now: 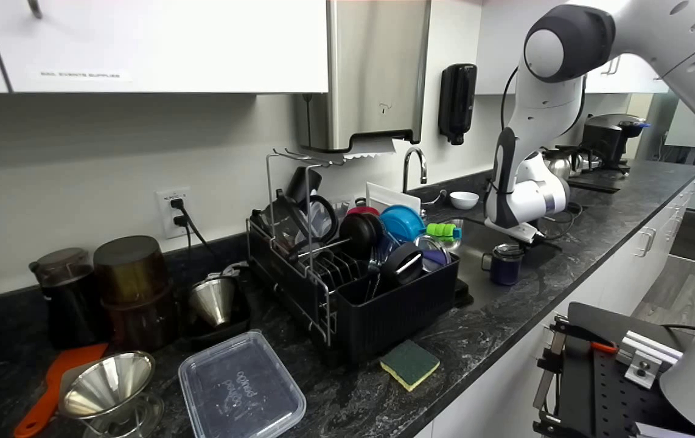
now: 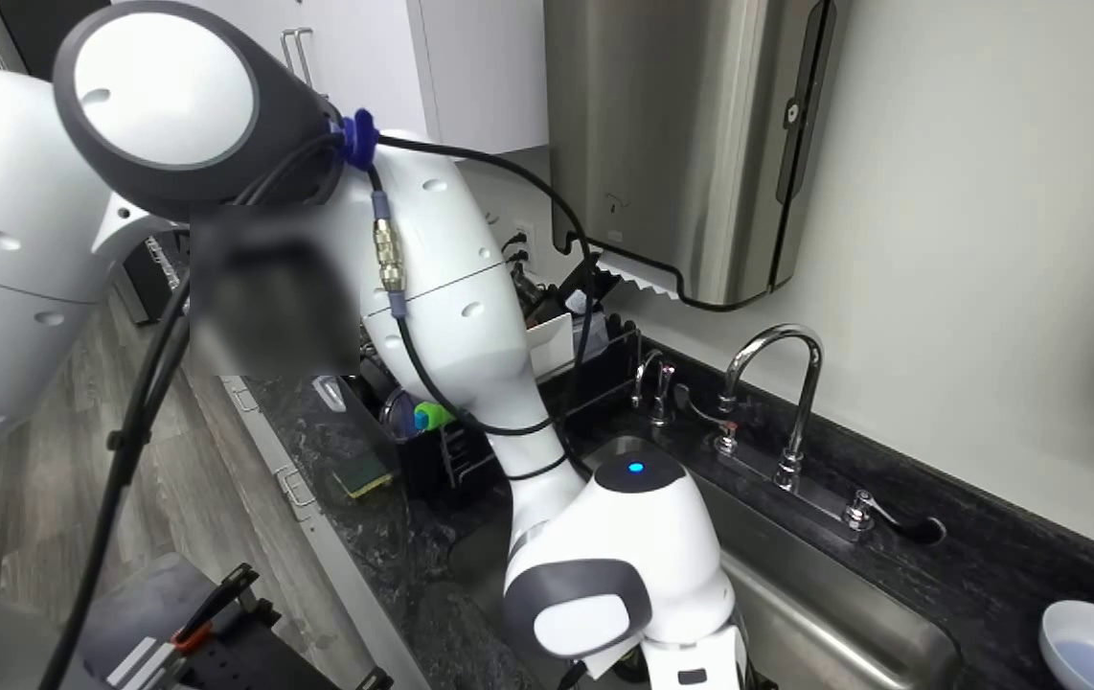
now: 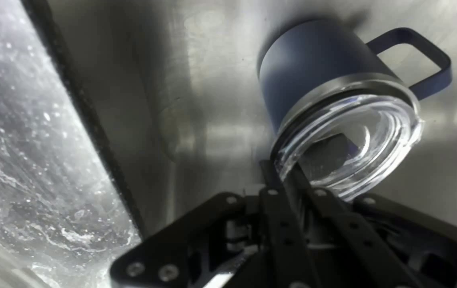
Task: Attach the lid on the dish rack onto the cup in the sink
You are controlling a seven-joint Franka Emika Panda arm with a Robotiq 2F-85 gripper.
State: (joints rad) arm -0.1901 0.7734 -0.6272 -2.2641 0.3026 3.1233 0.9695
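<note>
Pinches the clear lid (image 3: 356,140) in a nearly closed gripper (image 3: 283,171), perhaps touching the rim of the navy mug (image 3: 320,66) in the steel sink (image 3: 220,88), near the front edge of the counter (image 1: 475,328).

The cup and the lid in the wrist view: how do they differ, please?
The cup is dark blue and opaque; the lid is clear. The cup has a handle; the lid shows none. The jaws pinch the lid's edge; the cup stands in the sink. Both are round.
</note>
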